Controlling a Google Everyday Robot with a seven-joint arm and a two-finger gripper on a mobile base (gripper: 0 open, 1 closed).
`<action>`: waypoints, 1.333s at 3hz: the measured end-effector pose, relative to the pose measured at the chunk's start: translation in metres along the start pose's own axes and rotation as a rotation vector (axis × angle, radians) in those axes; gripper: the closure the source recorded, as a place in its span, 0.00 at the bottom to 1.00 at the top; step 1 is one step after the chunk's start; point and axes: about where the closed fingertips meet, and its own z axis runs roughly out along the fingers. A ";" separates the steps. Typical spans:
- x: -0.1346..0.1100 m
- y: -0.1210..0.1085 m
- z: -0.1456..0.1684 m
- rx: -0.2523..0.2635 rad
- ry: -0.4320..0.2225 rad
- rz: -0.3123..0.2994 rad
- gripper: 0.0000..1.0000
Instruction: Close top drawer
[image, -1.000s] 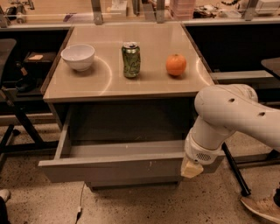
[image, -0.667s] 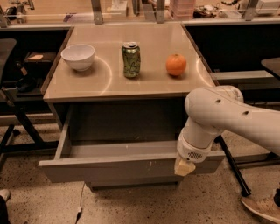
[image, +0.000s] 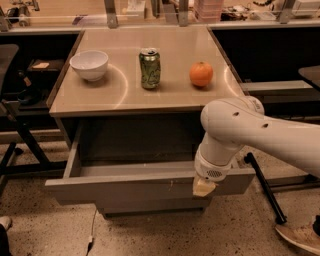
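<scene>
The top drawer (image: 125, 189) stands pulled out beneath the table (image: 170, 97). The gripper (image: 204, 187) rests against the right part of the drawer's front, at its top edge. Whether it is open or closed cannot be told. The white arm (image: 250, 130) leaves the drawer's right front corner in view. On the tabletop, well behind, stand a bowl (image: 89, 65), a can (image: 149, 68) and an orange (image: 201, 74).

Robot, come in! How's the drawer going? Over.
Gripper low at the top drawer front, right of centre. Top drawer pulled out, not yet shut. Bowl, can, orange up on the tabletop, not in the way.
</scene>
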 end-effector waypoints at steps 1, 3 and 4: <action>0.000 0.000 0.000 0.000 0.000 0.000 0.68; 0.000 0.000 0.000 0.000 0.000 0.000 0.21; 0.000 0.000 0.000 0.000 0.000 0.000 0.00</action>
